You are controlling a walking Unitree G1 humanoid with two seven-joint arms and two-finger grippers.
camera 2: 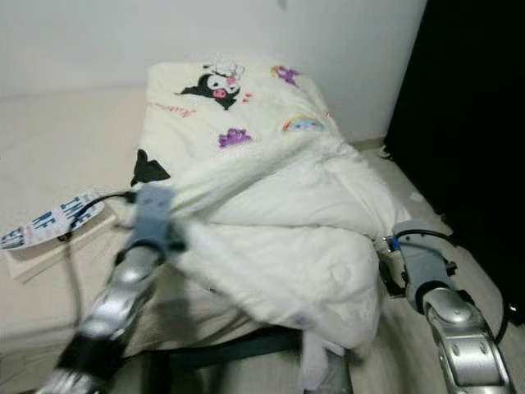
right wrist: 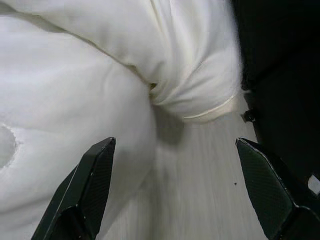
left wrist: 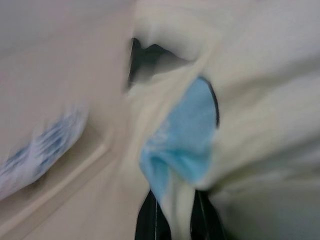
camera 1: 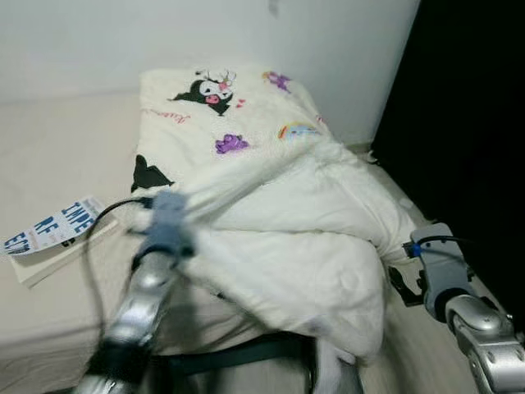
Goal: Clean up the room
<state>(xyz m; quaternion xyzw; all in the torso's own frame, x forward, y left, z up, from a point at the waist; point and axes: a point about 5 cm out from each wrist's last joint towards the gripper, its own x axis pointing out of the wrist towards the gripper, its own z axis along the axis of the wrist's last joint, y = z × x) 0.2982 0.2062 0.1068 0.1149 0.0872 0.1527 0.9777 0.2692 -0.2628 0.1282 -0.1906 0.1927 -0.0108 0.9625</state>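
A bulky white blanket (camera 1: 287, 213) with cartoon prints lies bunched on the bed (camera 1: 57, 156). My left gripper (left wrist: 175, 220) is at the blanket's left edge, shut on a fold of the cream fabric with a light blue patch (left wrist: 185, 135); the cloth is drawn taut toward it. The left arm's wrist (camera 1: 168, 217) sits against the blanket. Beside the blanket's right corner my right gripper (right wrist: 175, 142) stands open, with pale floor and the blanket's rolled edge (right wrist: 200, 95) between and beyond its fingers, touching nothing.
A booklet with blue lettering (camera 1: 57, 226) lies on the bed left of the blanket, a black cable (camera 1: 115, 205) running past it. A dark curtain or cupboard (camera 1: 467, 123) stands on the right. A white wall (camera 1: 82, 41) is behind the bed.
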